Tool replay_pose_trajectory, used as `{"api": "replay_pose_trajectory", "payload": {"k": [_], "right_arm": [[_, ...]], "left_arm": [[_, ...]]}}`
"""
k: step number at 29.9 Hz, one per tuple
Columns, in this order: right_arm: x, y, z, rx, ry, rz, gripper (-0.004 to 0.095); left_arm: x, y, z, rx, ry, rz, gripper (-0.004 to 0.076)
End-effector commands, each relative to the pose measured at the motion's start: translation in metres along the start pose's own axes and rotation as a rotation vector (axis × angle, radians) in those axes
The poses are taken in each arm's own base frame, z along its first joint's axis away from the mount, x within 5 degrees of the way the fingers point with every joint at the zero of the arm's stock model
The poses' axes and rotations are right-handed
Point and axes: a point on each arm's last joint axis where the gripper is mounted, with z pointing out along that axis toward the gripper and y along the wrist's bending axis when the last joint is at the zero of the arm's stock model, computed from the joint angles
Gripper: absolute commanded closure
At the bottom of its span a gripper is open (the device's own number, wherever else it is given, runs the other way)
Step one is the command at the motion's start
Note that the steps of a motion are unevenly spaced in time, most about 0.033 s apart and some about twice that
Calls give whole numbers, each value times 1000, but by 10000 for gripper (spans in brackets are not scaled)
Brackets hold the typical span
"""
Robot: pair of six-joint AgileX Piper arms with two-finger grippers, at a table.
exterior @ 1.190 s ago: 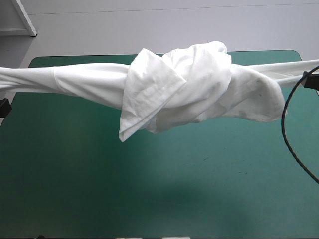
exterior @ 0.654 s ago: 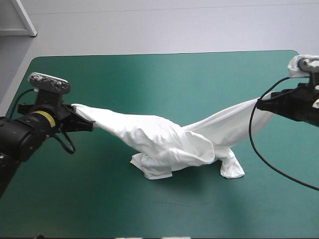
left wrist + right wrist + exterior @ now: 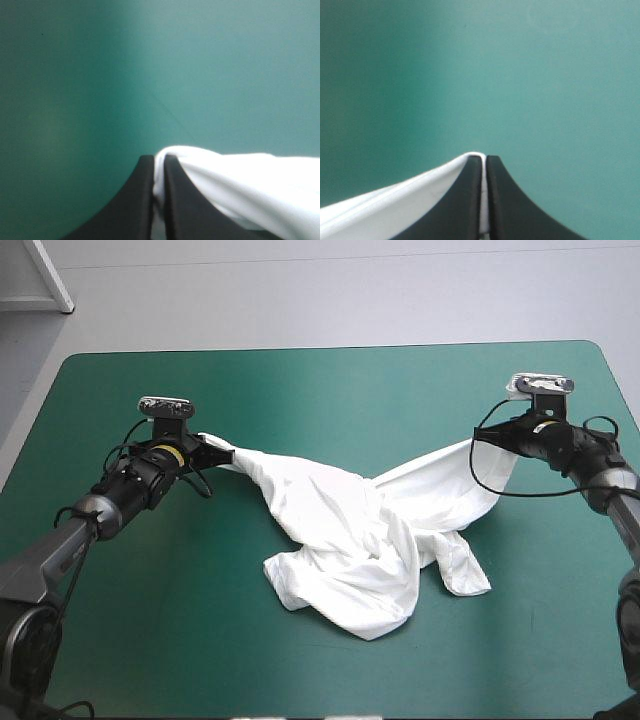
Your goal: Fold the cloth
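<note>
- Broadly, the T-shirt is lying across the middle of the teal-green cover. Reading the high view as a dial with 12 at the table's far edge, its long axis is running side to side, from about 10 o'clock to about 2 o'clock.
- Both ends are rising off the cover toward the grippers. The middle is sagging into a crumpled heap resting at about 6 o'clock from the table's centre, with a short flap pointing toward 4 o'clock.
- The left gripper is holding the 10 o'clock end. Its black fingers are pressing almost together, pinching a fold of white cloth between them. The rest of the cloth is trailing off along one side of the gripper toward the heap.
- The right gripper is holding the 2 o'clock end. Its fingers are closing on a thin white edge, and a band of cloth is falling away beside one finger toward the table's middle.
- Bare teal-green cover is filling the space ahead of each gripper in the wrist views.
- The two grippers are sitting well apart, with the heap lying between them and nearer the table's front edge.
</note>
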Motion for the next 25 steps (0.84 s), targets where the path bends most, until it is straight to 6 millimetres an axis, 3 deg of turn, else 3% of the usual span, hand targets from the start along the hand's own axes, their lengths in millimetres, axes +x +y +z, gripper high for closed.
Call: {"api": "replay_pose_trajectory", "payload": {"k": [1,3,4,7,8,12,17,20,25], "right_arm": [[-27,-4,12,4,-68,5,842],[-32,-3,23,-13,-35,24,648],[-36,-3,26,-23,-21,27,457],[-44,-2,25,-37,-2,47,36],[-48,-1,21,-40,3,55,-39],[-61,4,-17,-60,-13,54,38],[-74,9,-91,-64,-53,-2,133],[-69,10,-129,-46,-7,-15,144],[-55,13,-182,-37,73,-14,144]], "left_arm": [[-29,5,11,25,-154,-48,676],[-32,4,22,31,-163,-50,561],[-34,4,25,35,-173,-50,500],[-41,4,27,34,-188,-50,261],[-44,5,23,22,-177,-51,207],[-56,4,-5,-46,-66,-36,169],[-59,-4,-73,-99,114,7,170],[-51,-18,-112,-47,234,58,170],[-32,-46,-157,136,433,77,170]]}}
